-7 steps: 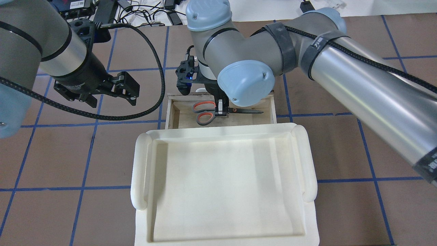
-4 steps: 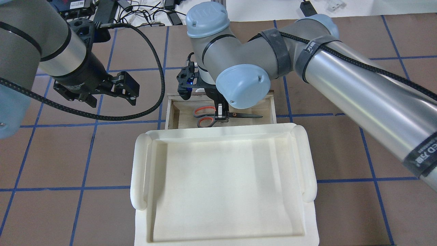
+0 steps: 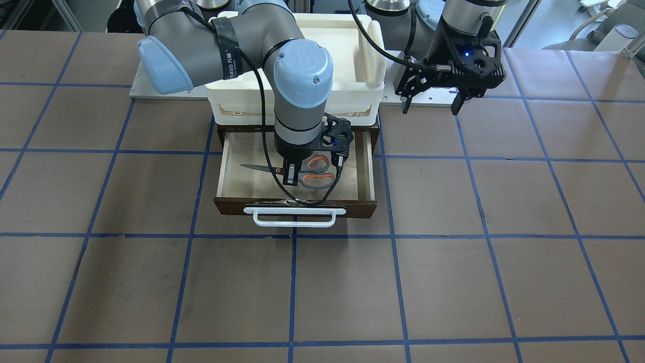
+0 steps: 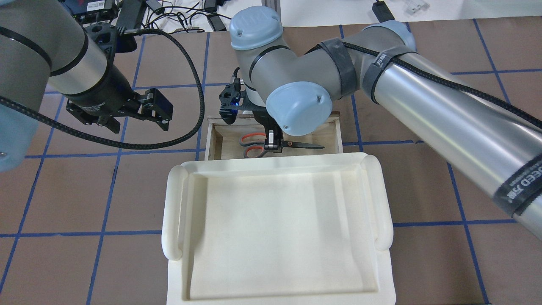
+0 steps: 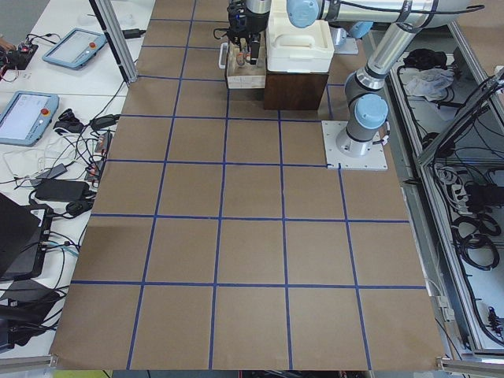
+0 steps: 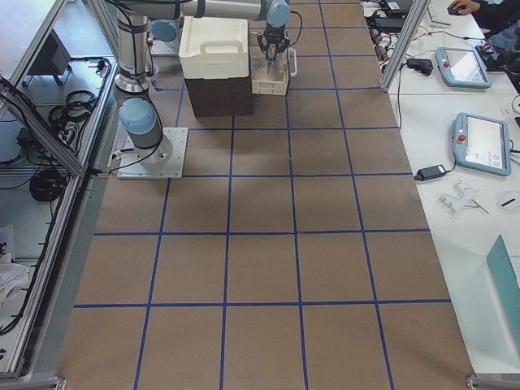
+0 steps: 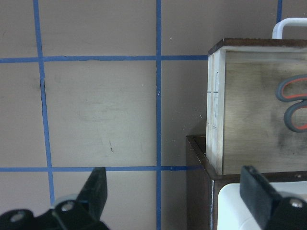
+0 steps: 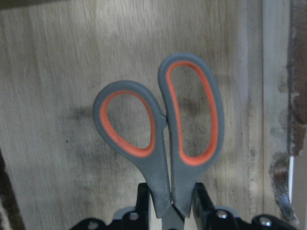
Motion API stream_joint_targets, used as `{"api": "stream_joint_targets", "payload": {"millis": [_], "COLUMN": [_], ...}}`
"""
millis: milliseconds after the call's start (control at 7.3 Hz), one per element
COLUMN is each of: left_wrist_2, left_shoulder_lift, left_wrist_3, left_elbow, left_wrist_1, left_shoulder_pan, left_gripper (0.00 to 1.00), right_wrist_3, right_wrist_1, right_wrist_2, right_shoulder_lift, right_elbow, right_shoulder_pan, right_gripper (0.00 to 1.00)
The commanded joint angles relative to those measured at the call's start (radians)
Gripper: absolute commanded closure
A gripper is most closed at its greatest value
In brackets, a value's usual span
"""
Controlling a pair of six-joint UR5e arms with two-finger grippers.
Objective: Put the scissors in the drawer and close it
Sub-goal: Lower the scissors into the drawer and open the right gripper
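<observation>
The scissors (image 3: 318, 174), grey handles with orange-red loops, are inside the open drawer (image 3: 295, 207), low over its pale floor. They also show in the overhead view (image 4: 253, 140) and the right wrist view (image 8: 163, 129). My right gripper (image 3: 291, 176) is shut on the scissors just past the handles, blades pointing away from the loops (image 4: 305, 145). My left gripper (image 4: 137, 119) is open and empty, hovering over the table beside the drawer. Its wrist view shows the drawer's side wall (image 7: 218, 105) and the scissor handles (image 7: 293, 103).
A white plastic tub (image 4: 271, 166) sits on the dark cabinet above the drawer (image 3: 292, 108). The drawer's white bar handle (image 3: 295, 218) faces away from the robot. Brown table with blue grid lines lies all around.
My right gripper has moved the scissors a little lower in the drawer and toward the tub. The left arm has not moved.
</observation>
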Motion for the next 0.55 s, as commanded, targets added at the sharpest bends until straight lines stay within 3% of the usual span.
{"api": "stream_joint_targets", "payload": {"millis": [0, 137, 411], "left_wrist_2": [0.0, 0.0, 0.0], "left_shoulder_lift": [0.0, 0.0, 0.0], "left_wrist_3": [0.0, 0.0, 0.0], "left_elbow": [0.0, 0.0, 0.0], "left_wrist_1": [0.0, 0.0, 0.0], "left_shoulder_pan": [0.0, 0.0, 0.0], "left_gripper": [0.0, 0.0, 0.0], "right_wrist_3": [0.007, 0.027, 0.235], "right_wrist_1": [-0.006, -0.009, -0.015], "right_wrist_2": [-0.001, -0.002, -0.014], "right_shoulder_lift": [-0.006, -0.015, -0.081], "right_elbow": [-0.004, -0.01, -0.021], "right_shoulder_pan": [0.006, 0.006, -0.016], "right_gripper": [0.28, 0.0, 0.0]}}
